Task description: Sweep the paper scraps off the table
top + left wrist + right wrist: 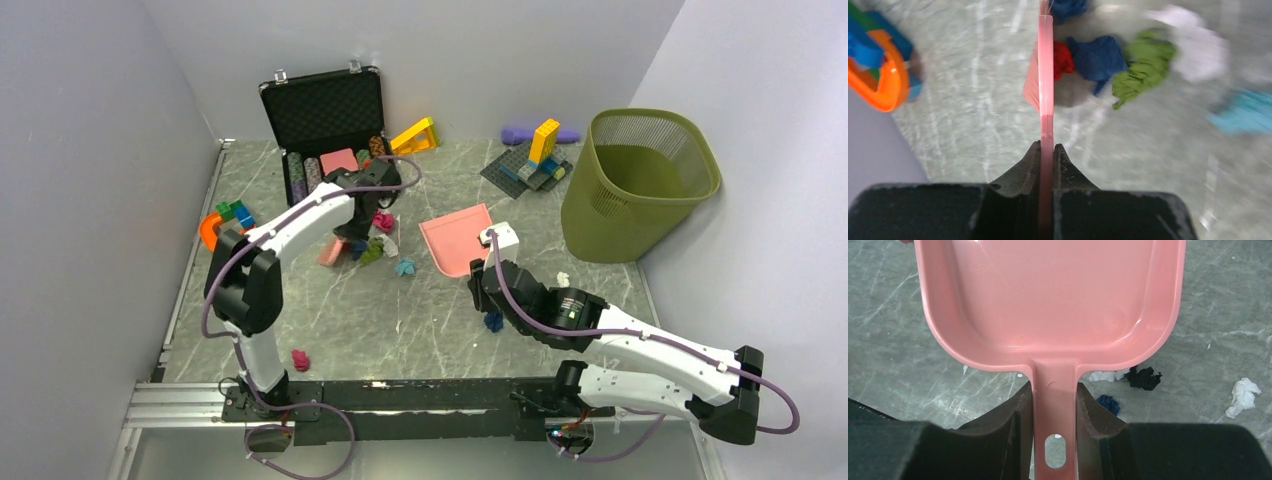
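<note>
My left gripper point(358, 228) is shut on a pink hand brush point(333, 251), held edge-on in the left wrist view point(1045, 75). The brush sits against a cluster of paper scraps point(381, 243) on the grey table point(400, 335): red point(1063, 59), dark blue point(1097, 59), green point(1142, 70), white point(1198, 47), teal point(1245, 112). My right gripper point(1054, 385) is shut on the handle of a pink dustpan point(1048, 295), which lies right of the cluster point(460, 238). Stray scraps lie apart: blue point(493, 321), white point(563, 279), magenta point(299, 358).
An olive wastebasket point(640, 185) stands at the right wall. An open black case point(325, 125) with poker chips is at the back. Building blocks point(225, 220) lie by the left wall, a yellow block point(415, 137) and a block baseplate point(527, 165) at the back.
</note>
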{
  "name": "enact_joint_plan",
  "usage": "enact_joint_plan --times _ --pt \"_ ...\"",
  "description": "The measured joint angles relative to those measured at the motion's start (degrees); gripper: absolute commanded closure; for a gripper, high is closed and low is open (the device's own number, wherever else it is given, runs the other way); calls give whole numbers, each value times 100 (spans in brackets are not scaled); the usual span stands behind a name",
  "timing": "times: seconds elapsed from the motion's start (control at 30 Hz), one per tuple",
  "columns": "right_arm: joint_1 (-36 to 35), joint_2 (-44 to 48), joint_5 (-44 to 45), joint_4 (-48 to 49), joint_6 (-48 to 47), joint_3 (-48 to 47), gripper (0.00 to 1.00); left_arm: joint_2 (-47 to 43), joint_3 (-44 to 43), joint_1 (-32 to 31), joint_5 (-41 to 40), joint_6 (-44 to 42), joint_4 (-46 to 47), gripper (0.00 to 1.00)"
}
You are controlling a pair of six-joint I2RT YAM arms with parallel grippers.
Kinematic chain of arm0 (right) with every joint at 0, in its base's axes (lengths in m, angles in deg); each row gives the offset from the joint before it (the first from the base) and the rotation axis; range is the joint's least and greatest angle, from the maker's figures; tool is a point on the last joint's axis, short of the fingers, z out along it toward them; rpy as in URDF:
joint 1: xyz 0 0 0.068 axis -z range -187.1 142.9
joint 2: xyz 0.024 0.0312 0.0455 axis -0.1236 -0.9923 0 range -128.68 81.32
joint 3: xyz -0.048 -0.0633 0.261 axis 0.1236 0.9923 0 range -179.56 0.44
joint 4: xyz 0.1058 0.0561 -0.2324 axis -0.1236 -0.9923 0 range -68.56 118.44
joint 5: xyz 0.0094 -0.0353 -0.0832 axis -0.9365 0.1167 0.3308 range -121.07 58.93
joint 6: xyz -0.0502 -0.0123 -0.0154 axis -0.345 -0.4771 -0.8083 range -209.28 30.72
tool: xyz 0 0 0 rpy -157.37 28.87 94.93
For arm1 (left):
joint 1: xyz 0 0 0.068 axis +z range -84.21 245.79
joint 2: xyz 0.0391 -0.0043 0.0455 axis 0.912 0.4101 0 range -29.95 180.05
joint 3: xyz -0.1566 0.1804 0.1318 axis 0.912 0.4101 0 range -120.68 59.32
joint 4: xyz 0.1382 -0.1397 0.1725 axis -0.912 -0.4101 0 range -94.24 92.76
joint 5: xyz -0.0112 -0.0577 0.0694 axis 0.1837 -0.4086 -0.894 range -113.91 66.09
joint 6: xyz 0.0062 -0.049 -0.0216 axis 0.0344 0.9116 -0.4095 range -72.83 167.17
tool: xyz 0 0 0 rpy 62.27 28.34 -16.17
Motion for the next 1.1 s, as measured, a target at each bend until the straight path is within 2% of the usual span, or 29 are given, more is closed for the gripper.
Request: enact_joint_plan --times 0.17,0.4,0.6,0.77,1.1 --pt "0 0 -2 2 20 2 100 -608 -319 -612 656 286 -385 100" --pt "7 33 -28 7 31 63 100 -1436 -511 -435 -13 1794 -2144 100" --pt "26 15 -48 35 13 103 100 -2350 479 -240 63 3143 -2881 100" --pt "33 -50 -61 142 -15 103 100 -2955 1204 -203 317 3969 -3086 100" --pt "74 -177 -114 249 -96 103 100 -3825 2389 -24 710 4658 -3163 100"
